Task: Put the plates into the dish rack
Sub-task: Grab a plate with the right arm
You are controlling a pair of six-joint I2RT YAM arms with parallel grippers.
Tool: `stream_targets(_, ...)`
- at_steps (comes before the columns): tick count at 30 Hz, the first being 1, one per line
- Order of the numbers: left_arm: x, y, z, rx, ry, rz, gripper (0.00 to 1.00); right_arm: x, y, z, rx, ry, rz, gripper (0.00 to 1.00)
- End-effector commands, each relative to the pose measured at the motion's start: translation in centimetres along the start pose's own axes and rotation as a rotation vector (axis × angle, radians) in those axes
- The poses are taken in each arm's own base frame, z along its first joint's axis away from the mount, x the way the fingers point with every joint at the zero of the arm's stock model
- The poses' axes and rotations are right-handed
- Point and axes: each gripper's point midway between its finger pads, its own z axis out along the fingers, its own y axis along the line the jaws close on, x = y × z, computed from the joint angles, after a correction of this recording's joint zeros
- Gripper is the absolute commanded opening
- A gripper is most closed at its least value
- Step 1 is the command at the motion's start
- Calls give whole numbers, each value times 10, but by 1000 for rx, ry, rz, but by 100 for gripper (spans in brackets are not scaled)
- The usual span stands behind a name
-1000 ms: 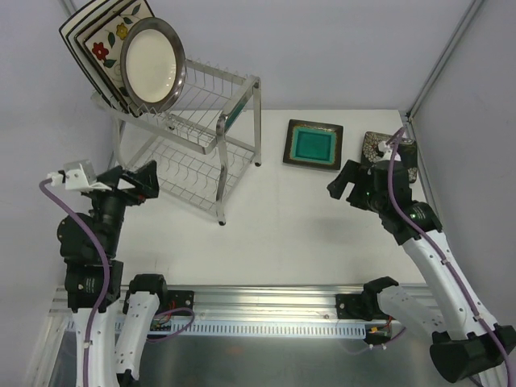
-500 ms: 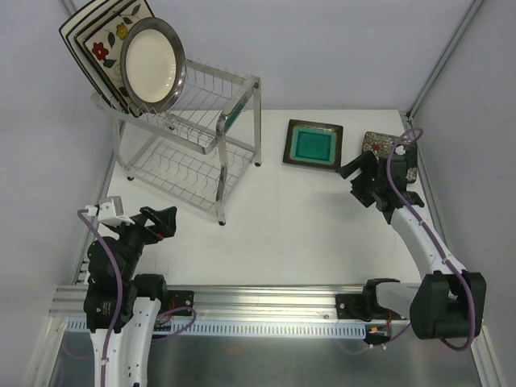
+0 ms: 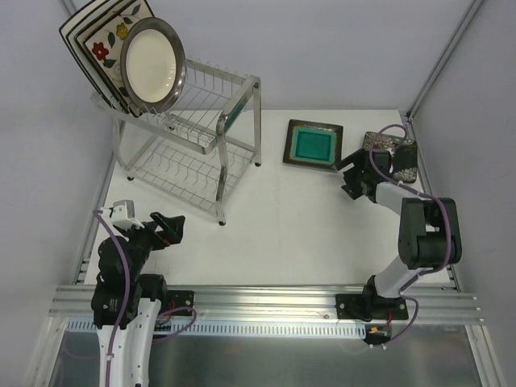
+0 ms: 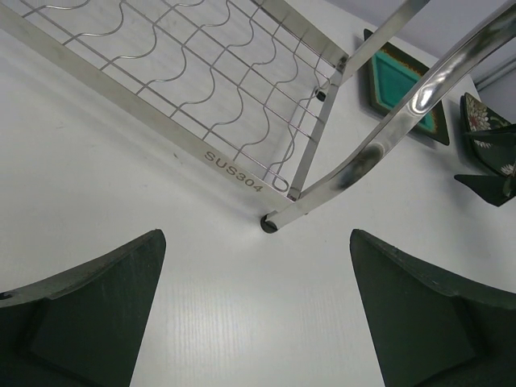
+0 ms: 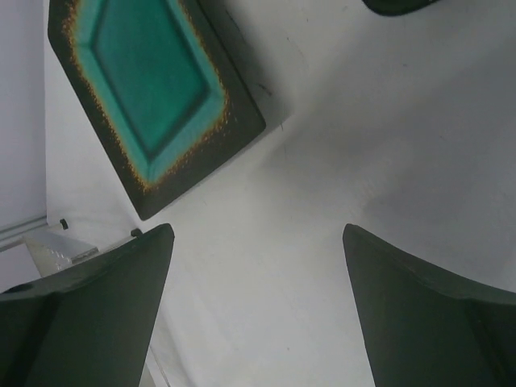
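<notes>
The silver dish rack stands at the far left. On its top tier lean a white square black-rimmed plate, a cream flowered plate and a round cream grey-rimmed plate. The dark teal-centred plate lies flat on the table. The dark plate with white blooms lies at the far right, partly hidden by my right arm. My left gripper is open and empty, near the rack's front leg. My right gripper is open and empty, low beside the teal plate.
White table with grey walls on three sides. The rack's lower shelf holds nothing. An aluminium rail runs along the near edge. In the left wrist view the teal plate and bloom plate show beyond the rack.
My left arm has drawn back towards the near edge, and its gripper now sits lower, before the rack's front leg. My right arm has reached down and forward; its gripper has lowered to beside the teal plate.
</notes>
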Motion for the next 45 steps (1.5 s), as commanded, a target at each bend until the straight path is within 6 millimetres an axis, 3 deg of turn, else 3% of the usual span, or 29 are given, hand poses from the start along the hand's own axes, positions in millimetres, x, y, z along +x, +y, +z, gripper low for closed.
stream_targets(1,-8,-5,-2,24,-46,4,99,-30,38,14,-112,-89,19,90)
stream_targets(12,-11,-1,-3,3,-67,2,99,-34,25,73,-76,-84,49,78)
stream_targets(26,-11,-2,-3,5,-68,2,99,-25,-3,111,-20,-51,69,55)
stream_targets(28,-11,-2,-3,5,-66,2,99,-22,-5,114,-17,-39,64,48)
stream_targets(30,-10,-2,-3,7,-64,2,99,-23,-3,115,-32,-41,46,42)
stream_targets(34,-10,-3,-3,15,-59,5,99,-24,0,113,-40,-39,12,21)
stream_targets(37,-10,-4,-3,20,-60,7,99,-24,5,108,-58,-37,-10,13)
stream_targets(42,-9,-5,-3,27,-57,10,99,-22,13,86,-97,-40,-33,4)
stream_targets(45,-10,-6,-3,32,-57,13,99,-12,3,71,-91,-24,-33,3)
